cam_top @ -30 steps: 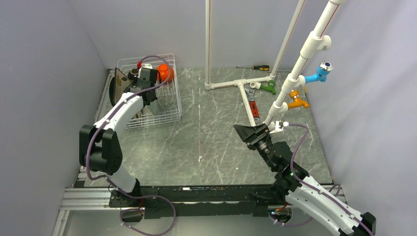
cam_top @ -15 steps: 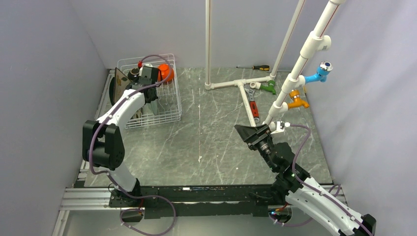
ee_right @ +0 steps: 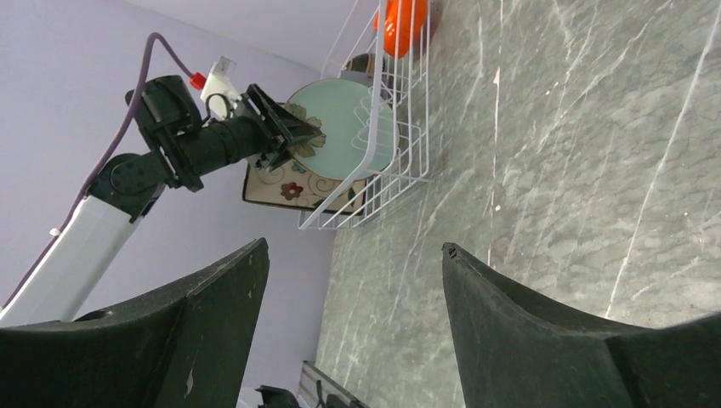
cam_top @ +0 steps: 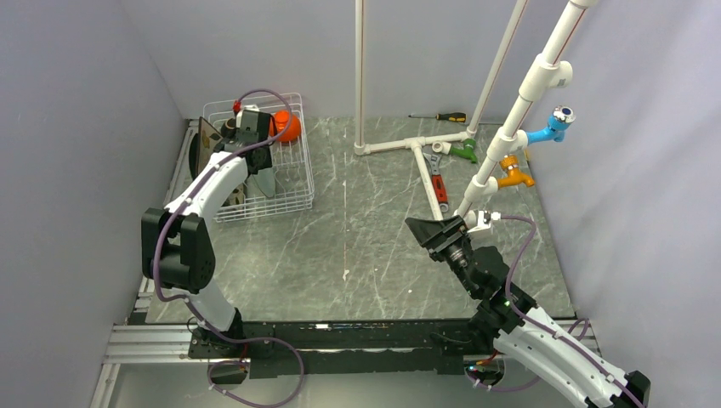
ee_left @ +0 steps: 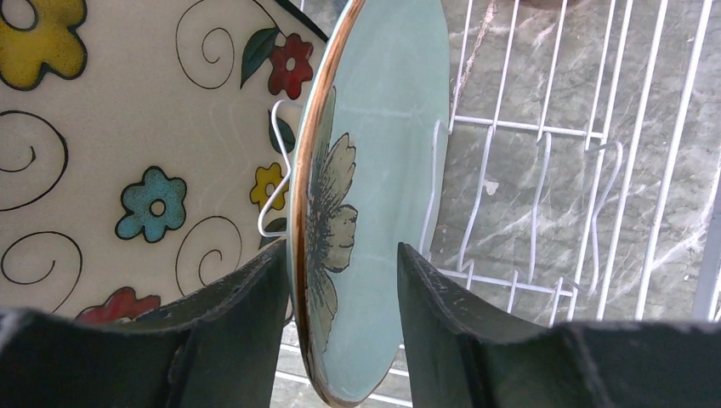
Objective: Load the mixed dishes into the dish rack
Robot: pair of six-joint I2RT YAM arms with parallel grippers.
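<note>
The white wire dish rack (cam_top: 293, 183) stands at the table's far left. A pale green round plate (ee_left: 374, 153) stands on edge between its tines, beside the brown square floral plate (ee_left: 127, 127). My left gripper (ee_left: 342, 251) straddles the green plate's rim, open, with a clear gap at the right finger. From above, the left gripper (cam_top: 258, 157) is over the rack and the orange bowl (cam_top: 287, 127) lies at the rack's far end. My right gripper (cam_top: 422, 228) hovers open and empty over the table right of centre. The right wrist view shows the rack (ee_right: 400, 161) and green plate (ee_right: 344, 119).
A white pipe frame (cam_top: 417, 149) with green (cam_top: 466, 151), orange (cam_top: 514, 177) and blue (cam_top: 554, 129) taps occupies the back right. A screwdriver (cam_top: 446, 116) and a red hand tool (cam_top: 438, 183) lie near it. Grey walls close in on both sides.
The left jaws have parted from the green plate, which stays standing in the rack. The left wrist has shifted slightly toward the rack's far end. The right arm has barely moved.
</note>
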